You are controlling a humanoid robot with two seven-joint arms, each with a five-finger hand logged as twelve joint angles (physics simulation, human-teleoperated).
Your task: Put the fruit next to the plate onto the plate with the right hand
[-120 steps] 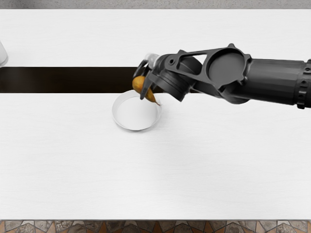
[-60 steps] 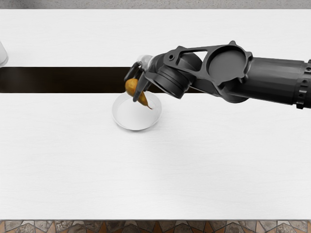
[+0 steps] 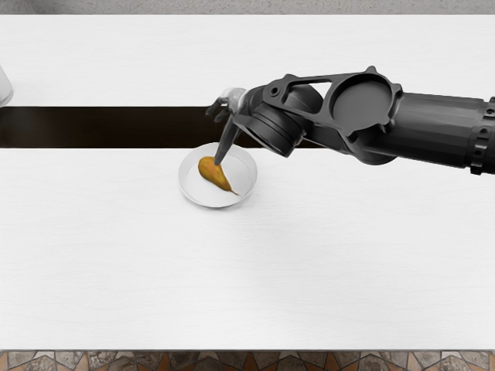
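A brown-orange pear [image 3: 215, 175] lies on its side inside the white plate [image 3: 190, 188], stem end pointing lower right. My right hand [image 3: 225, 124] hangs just above the plate's back rim, its dark arm reaching in from the right edge. The fingers [image 3: 226, 143] are spread and hold nothing; one long finger points down toward the pear without clearly touching it. The left hand does not show.
A dark gap [image 3: 93, 127] runs across the table behind the plate. A pale object [image 3: 4, 85] sits at the far left edge. A patterned floor strip [image 3: 247, 361] shows below the table's front edge.
The right hand carried the pear leftward over the plate, then opened. The pear dropped out of the fingers and now lies in the plate.
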